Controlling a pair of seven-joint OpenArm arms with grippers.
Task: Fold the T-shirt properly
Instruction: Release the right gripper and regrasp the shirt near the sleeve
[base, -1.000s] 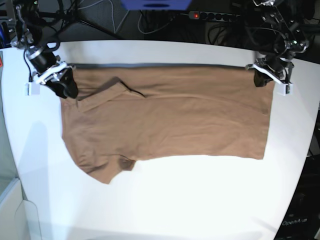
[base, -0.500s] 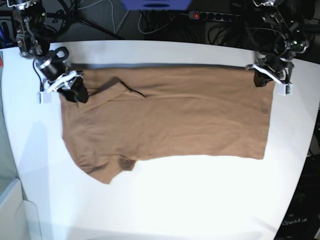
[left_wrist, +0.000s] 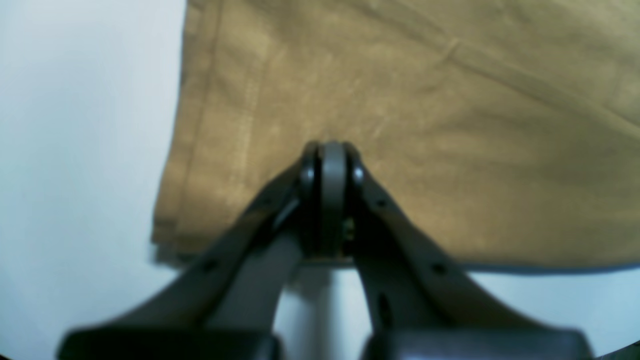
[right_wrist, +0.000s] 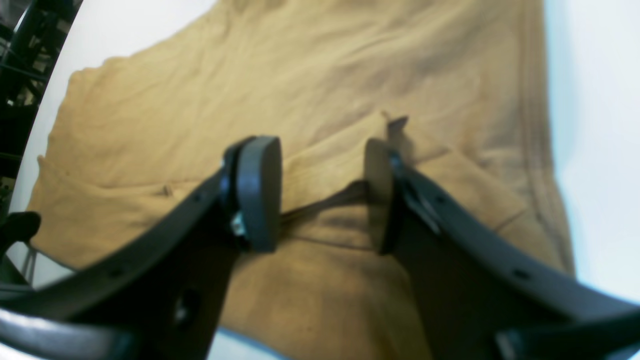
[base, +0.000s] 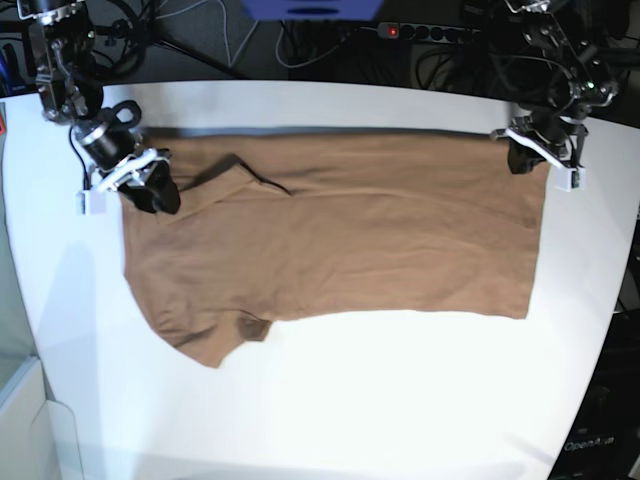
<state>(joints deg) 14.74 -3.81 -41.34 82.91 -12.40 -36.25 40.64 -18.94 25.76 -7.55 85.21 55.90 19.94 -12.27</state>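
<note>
On the base view's left you've got the right gripper (base: 150, 190) over the shirt's (base: 340, 235) top-left corner, jaws spread w/ nothing between them. Its wrist cam shows both pads (right_wrist: 257, 192) hovering above a folded-over flap (right_wrist: 325, 200) of cloth near the collar area; whether the tips touch the fabric, you can't tell from here, the view's blurry.

The shirt lies flat on the white table (base: 330, 400), long side running left-right, folded once so the top edge sits along a straight line near the table's far side. A sleeve (base: 205, 340) sticks out at bottom left, w/ a small dark crease beside it. Cloth is faintly wrinkled, otherwise smooth.

On the right you've got the left gripper (base: 527, 155) at the shirt's top-right corner. Its wrist cam shows the jaws pressed together, tips (left_wrist: 330, 170) meeting over the cloth just inside the hem corner (left_wrist: 172, 235). Prob. pinching the shirt edge, but the layer betw. the pads isn't clearly visible.
</note>
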